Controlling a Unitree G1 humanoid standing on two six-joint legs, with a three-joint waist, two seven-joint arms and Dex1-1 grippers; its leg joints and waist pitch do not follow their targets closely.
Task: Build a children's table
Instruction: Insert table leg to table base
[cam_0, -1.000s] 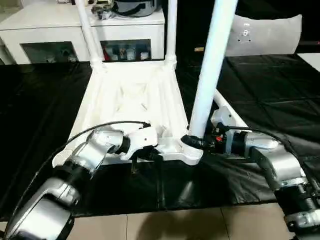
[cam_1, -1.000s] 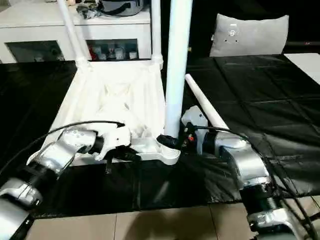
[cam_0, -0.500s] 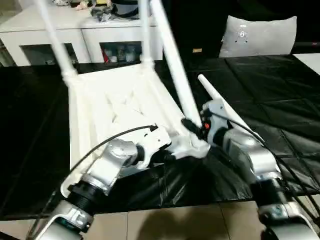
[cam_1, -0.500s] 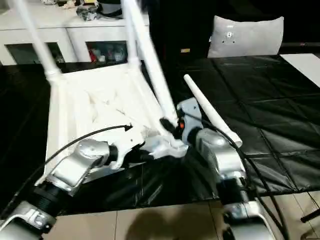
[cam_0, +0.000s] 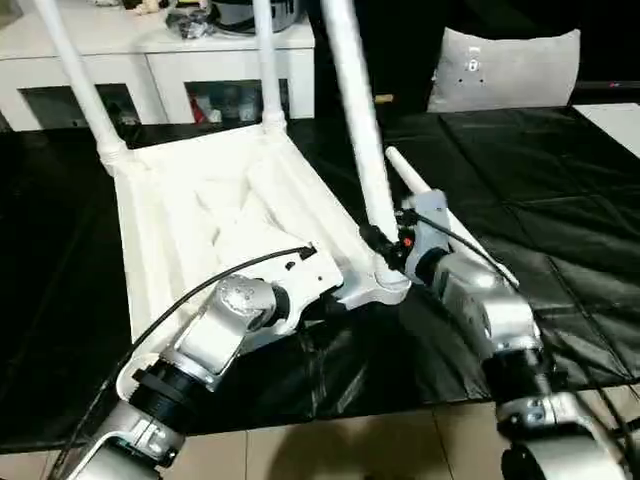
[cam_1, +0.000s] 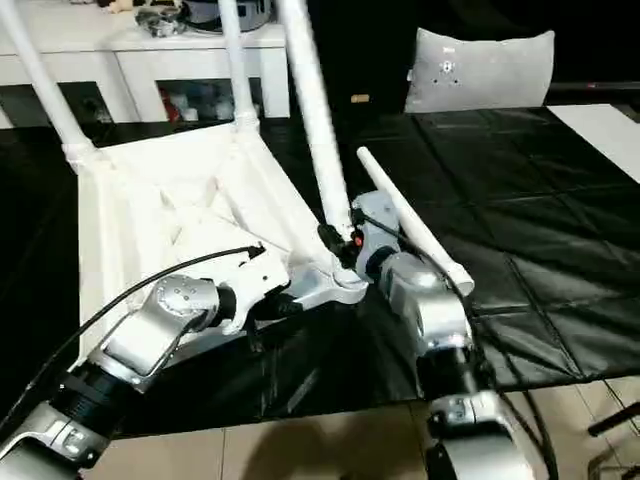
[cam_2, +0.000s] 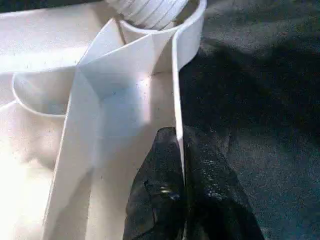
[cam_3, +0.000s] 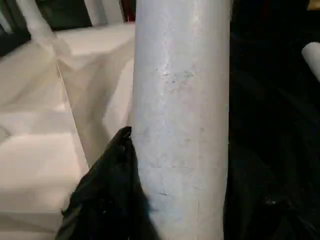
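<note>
Both end effectors grip: my left end effector (cam_2: 182, 165) pinches the upturned tabletop's (cam_0: 215, 215) near rim, my right end effector (cam_0: 385, 245) clamps the leg (cam_0: 355, 120) above its near corner socket on the black mat (cam_0: 560, 210).

The inverted white table top (cam_0: 215, 215) is lying ribbed side up on the black mat (cam_0: 560, 230), two legs (cam_0: 75, 85) standing in its far corners. The right gripper (cam_0: 378, 243) is clasping the base of a third leg (cam_0: 355, 120) at the near corner socket (cam_0: 380, 290), while a fourth leg (cam_0: 440, 210) is lying just behind. The left gripper (cam_0: 325, 305) appears to be pinching the top's near edge.
</note>
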